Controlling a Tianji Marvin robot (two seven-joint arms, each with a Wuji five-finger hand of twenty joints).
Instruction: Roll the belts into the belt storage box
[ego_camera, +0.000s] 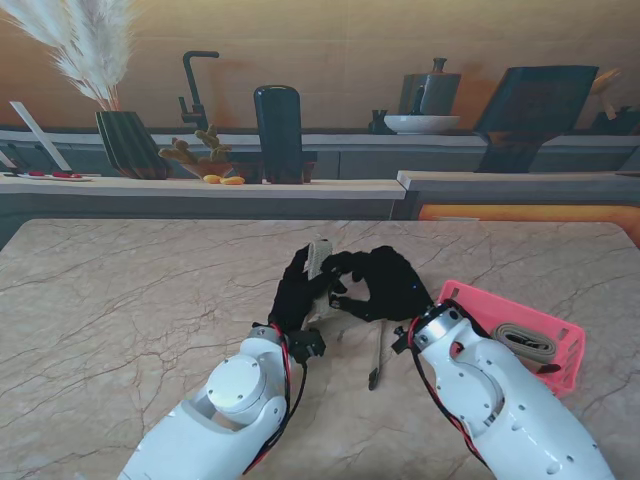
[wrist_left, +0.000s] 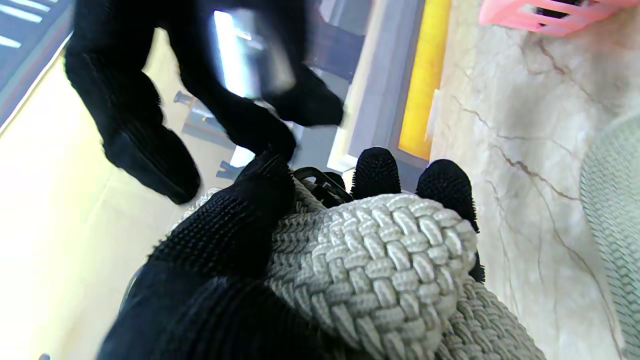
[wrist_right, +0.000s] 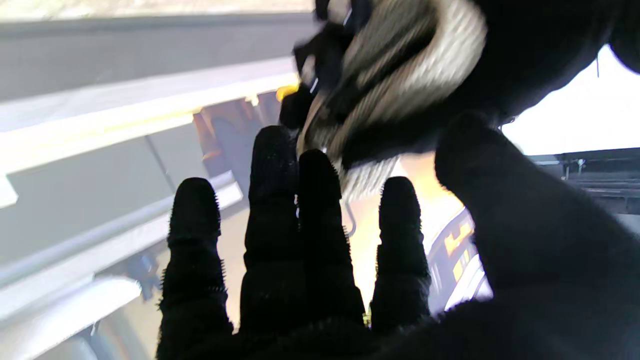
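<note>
Overhead stand view, two close wrist-cams

1. The stand view is evenly lit and sharp; the bench (ego_camera: 120, 300) shows soft sheen and only faint shadows under the arms.
2. In the left wrist view the belt (wrist_left: 380, 260) weave is crisp, while the right hand (wrist_left: 200, 95) is motion-blurred and the background washes out pale.
3. The right wrist view is backlit: fingers (wrist_right: 280, 240) are near-silhouettes, the belt is smeared, and glare blows out one corner.

No words, labels, brand marks or numbers can be read on anything in these three camera views.
</note>
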